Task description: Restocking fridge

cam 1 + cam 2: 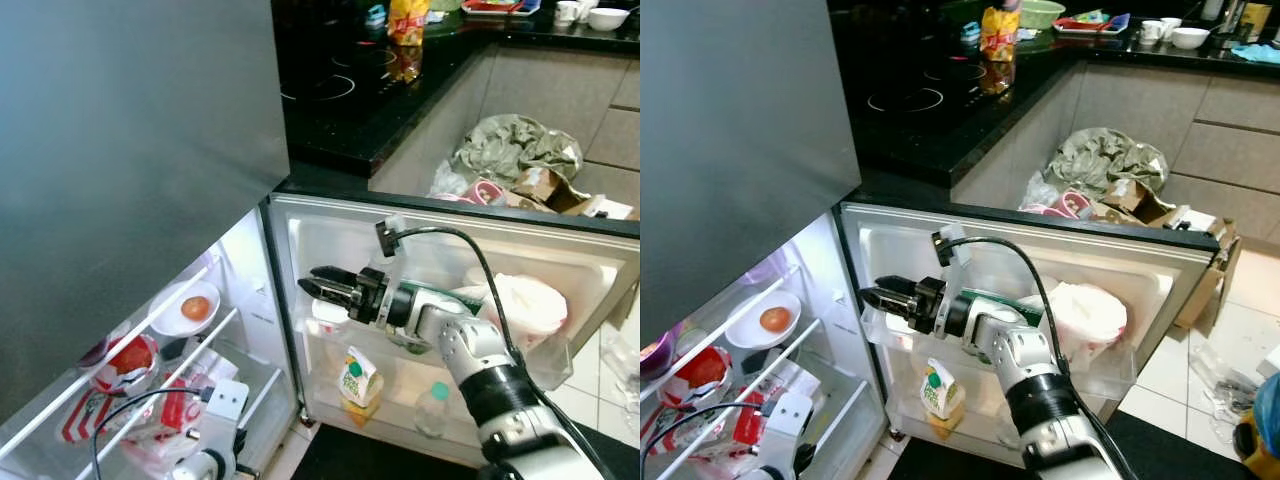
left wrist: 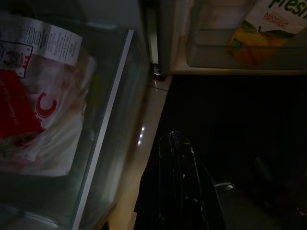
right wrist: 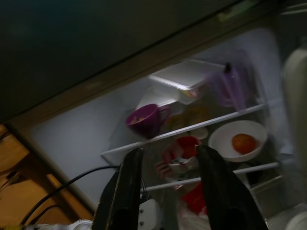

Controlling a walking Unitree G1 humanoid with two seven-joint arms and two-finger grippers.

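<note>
Fridge (image 1: 290, 260) stands open below the counter, its door (image 1: 520, 260) swung wide with a juice carton (image 1: 358, 382) in the lower bin. Right gripper (image 1: 308, 285), fingers apart and empty, hovers before the door shelf; it should probably approach level, avoiding the shelf lip. Left gripper (image 2: 180, 182) hangs low, its fingers seemingly together.

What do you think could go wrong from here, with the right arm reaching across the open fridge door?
1. The right claw is open and empty, pointing from the door toward the shelves; a careless swing could knock the white bowl holding a tomato.
2. The right arm's cable loops in front of the door shelf, so it might snag the white bag there.
3. The juice carton stands tilted in the lower door shelf, and bumping the door may topple it.
</note>
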